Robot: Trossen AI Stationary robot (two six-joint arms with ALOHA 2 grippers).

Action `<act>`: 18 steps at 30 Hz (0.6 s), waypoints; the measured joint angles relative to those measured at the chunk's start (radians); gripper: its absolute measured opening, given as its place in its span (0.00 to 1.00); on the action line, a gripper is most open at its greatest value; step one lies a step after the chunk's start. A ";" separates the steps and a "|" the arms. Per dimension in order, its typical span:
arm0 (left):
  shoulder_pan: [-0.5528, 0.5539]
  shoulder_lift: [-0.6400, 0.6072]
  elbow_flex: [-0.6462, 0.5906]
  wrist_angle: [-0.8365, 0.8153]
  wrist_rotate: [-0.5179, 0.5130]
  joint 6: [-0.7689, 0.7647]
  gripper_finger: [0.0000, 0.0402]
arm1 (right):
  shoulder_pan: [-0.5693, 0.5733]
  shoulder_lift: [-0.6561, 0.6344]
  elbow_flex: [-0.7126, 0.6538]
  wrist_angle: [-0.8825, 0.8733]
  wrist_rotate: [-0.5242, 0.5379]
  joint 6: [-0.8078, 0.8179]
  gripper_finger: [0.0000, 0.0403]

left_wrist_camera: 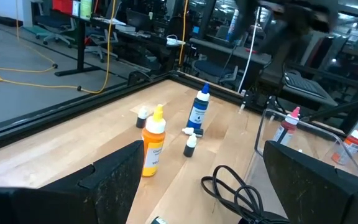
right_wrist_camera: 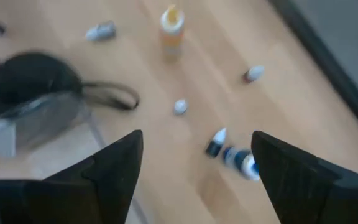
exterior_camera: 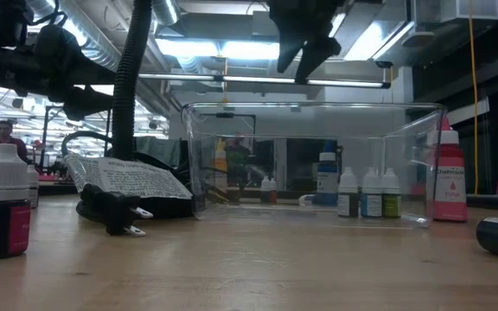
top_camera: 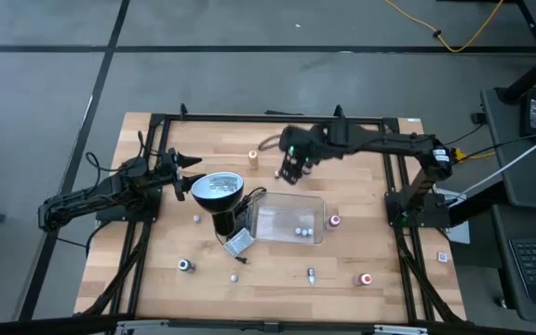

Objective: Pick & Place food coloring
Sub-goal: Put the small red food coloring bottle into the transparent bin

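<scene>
Right gripper [top_camera: 289, 171] hangs above the far middle of the wooden table [top_camera: 156, 270], fingers spread apart, holding nothing. Below it in the right wrist view: a blue-bodied food coloring bottle with white cap [right_wrist_camera: 242, 162], and a small dark bottle with white cap [right_wrist_camera: 215, 144] lying on its side, long axis flat on the wood, cap end tilted away from the blue one. A tiny white-capped bottle [right_wrist_camera: 179, 107] sits just beyond.

Orange food coloring bottle with yellow tip [top_camera: 253, 156] stands upright at the far edge, tip up.

Clear rectangular plastic tray [top_camera: 316, 204] at table centre holds three small white-capped bottles [exterior_camera: 369, 193], upright, side by side near its right wall. A red bottle with white cap [top_camera: 334, 221] stands upright just outside that wall. More small bottles scattered along the near side.

Black lamp with round silvery head [top_camera: 216, 186] left of the tray.

Left gripper [top_camera: 182, 170] waits at the left, near the lamp, fingers apart.
</scene>
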 joint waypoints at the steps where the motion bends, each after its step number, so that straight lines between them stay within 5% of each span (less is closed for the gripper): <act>1: 0.000 0.000 0.000 0.000 0.000 -0.001 0.80 | -0.022 0.001 0.002 0.005 -0.001 -0.007 0.74; 18: 0.000 0.000 0.000 0.000 0.000 0.000 0.80 | -0.296 0.176 0.003 0.191 -0.012 -0.016 0.74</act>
